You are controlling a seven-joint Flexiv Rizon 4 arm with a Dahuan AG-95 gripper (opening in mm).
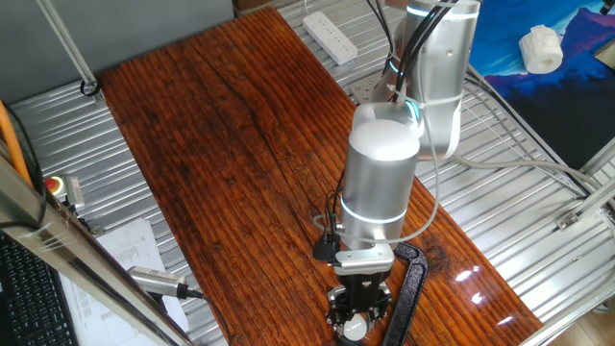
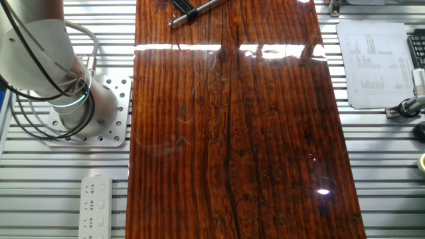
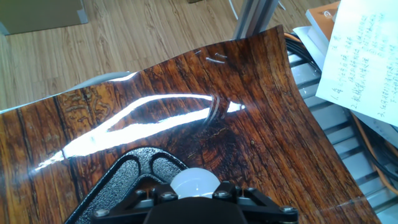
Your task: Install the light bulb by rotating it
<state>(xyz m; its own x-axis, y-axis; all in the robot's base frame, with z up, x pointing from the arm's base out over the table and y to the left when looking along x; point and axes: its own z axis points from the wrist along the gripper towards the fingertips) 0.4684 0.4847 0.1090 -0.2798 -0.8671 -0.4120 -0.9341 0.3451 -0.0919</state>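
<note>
The light bulb [image 3: 194, 180], a small white dome, sits between my gripper's black fingers at the bottom of the hand view. My gripper [image 3: 194, 191] is shut on the light bulb. Under it lies a black textured clamp [image 3: 132, 171] on the dark wooden table [image 3: 186, 118]. In one fixed view the gripper [image 1: 357, 315] hangs at the table's near end with the bulb [image 1: 356, 329] showing white at its tip, beside the black clamp [image 1: 409, 286]. The bulb's screw base is hidden. The other fixed view shows only the arm's base [image 2: 70, 99].
A white power strip [image 1: 332, 37] and a lumpy white cylindrical piece [image 1: 540, 48] lie beyond one of the table's long sides. Printed paper [image 3: 367, 62] lies to the right of the table, over slatted metal. Cables [image 1: 480, 163] trail from the arm.
</note>
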